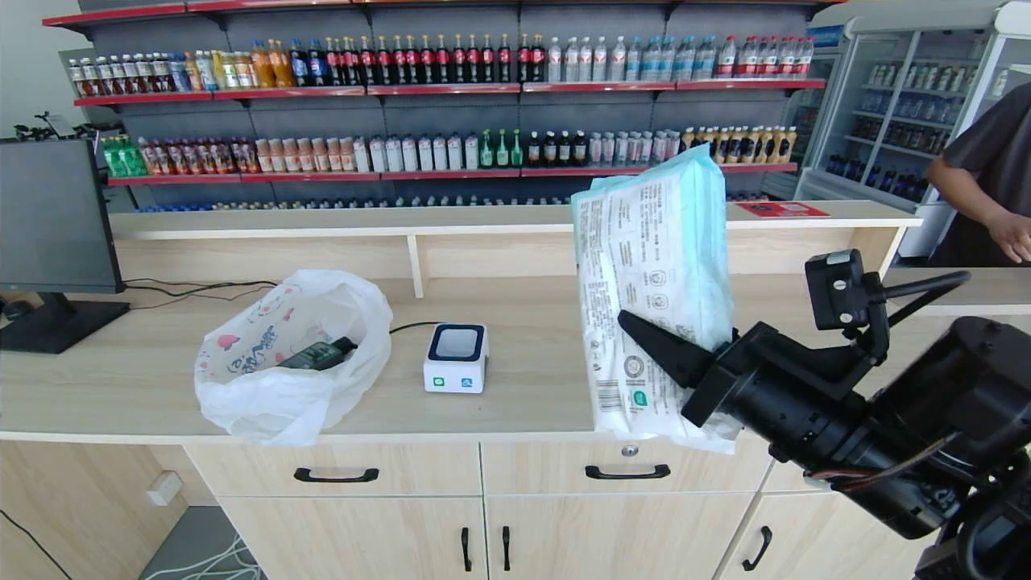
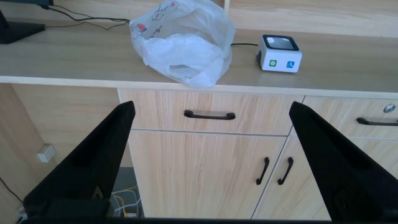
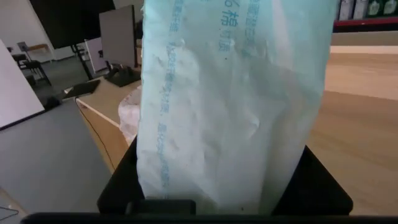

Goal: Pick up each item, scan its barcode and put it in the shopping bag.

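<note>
My right end effector (image 1: pixel 656 334) is clamped on a tall white and pale blue plastic package (image 1: pixel 652 266), gripping it low on its side so that the pack stands nearly upright, its printed white face turned toward the head camera. The pack hangs over the front right part of the light wooden surface (image 1: pixel 105 379), to the right of the small white box-shaped scanner with a dark glass top (image 1: pixel 456 357) and apart from it. From the right wrist camera I see the same package (image 3: pixel 230 93) pinched between the two black fingers of that end effector (image 3: pixel 217 186), with its crinkled film rising well above them. The scanner sits flat on the surface, a black cable (image 1: pixel 407 326) running from its back. Just left of it lies the white plastic shopping bag with red and pink print (image 1: pixel 290 354), mouth open upward toward the head camera, with a dark flat item (image 1: pixel 318 354) resting inside. My left end effector (image 2: pixel 211 109) is held low in front of the drawer fronts with black handles (image 2: pixel 209 115), its fingers (image 2: pixel 93 162) spread wide apart with nothing between them; above them that camera shows the bag (image 2: pixel 183 40) and the scanner (image 2: pixel 280 53) on the surface (image 2: pixel 62 59). A dark monitor (image 1: pixel 48 217) stands at the far left end, and red-edged shelves of bottles (image 1: pixel 451 89) line the wall behind.
</note>
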{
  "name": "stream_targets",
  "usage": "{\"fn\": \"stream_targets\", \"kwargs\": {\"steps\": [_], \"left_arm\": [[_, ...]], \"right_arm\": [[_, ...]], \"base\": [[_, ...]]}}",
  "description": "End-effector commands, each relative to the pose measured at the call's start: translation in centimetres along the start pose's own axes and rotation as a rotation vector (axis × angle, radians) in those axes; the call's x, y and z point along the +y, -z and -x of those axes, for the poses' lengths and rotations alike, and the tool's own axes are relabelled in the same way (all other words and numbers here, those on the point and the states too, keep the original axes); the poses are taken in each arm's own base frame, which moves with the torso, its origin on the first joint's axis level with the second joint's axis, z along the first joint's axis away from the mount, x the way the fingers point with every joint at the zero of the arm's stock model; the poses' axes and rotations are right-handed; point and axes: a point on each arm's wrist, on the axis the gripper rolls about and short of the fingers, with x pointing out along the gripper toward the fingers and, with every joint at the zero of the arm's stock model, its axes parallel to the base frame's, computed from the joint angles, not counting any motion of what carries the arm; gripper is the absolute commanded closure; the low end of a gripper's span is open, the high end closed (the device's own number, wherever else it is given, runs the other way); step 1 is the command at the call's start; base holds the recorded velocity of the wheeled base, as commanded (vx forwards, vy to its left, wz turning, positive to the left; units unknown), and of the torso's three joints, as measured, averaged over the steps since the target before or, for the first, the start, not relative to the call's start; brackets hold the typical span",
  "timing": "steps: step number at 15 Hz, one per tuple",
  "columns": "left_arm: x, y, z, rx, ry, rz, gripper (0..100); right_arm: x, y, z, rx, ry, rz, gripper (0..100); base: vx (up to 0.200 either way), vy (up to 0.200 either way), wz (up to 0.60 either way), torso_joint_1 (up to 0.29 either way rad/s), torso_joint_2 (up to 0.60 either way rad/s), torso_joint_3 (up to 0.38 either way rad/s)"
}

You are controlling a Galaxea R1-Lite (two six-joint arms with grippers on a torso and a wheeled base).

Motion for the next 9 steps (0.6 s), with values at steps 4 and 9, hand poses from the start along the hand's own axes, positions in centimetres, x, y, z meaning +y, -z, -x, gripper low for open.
{"fn": "stream_targets", "kwargs": {"steps": [4,9], "left_arm": [[0.0,0.0,0.0,0.0,-0.003,0.014,0],[0.0,0.0,0.0,0.0,-0.003,0.012,0]], "right_arm": [[0.6,0.6,-1.9,-0.038,-0.044,-0.182,100],[5.6,-1.2,-3.0,-0.106,-0.23,-0.276,100]], "base": [[0.0,0.0,0.0,0.0,0.0,0.0],[0.0,0.0,0.0,0.0,0.0,0.0]]}}
